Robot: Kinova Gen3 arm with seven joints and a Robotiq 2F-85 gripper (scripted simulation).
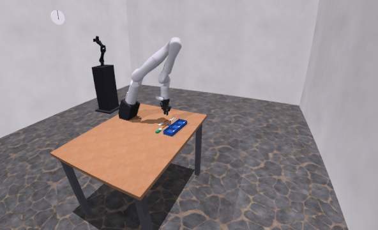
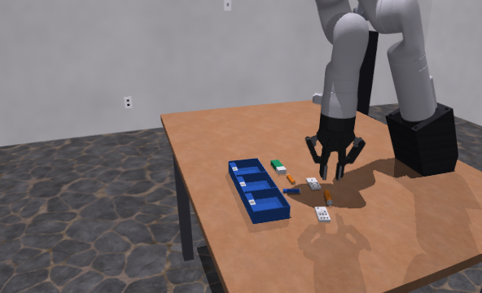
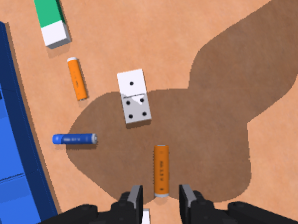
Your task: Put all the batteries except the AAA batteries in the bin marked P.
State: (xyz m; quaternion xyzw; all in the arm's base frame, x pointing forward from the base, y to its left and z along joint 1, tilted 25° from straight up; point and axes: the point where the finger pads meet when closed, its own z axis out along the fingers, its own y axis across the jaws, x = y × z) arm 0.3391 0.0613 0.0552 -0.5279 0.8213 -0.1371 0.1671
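Where grey walls (image 1: 214, 41) rise, wooden table (image 1: 112, 156) meets stone floor (image 1: 256, 179)

text: none legible | bin (image 2: 265, 213) tags: too small to read

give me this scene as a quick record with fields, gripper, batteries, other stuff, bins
gripper: gripper part open, holding nothing, hanging above the table
below gripper: large orange battery, lined up with the gap between the fingers
other batteries: small orange battery; blue battery
non-batteries: two dominoes; green and white block
bins: blue three-part bin, nothing seen inside
labels: too small to read
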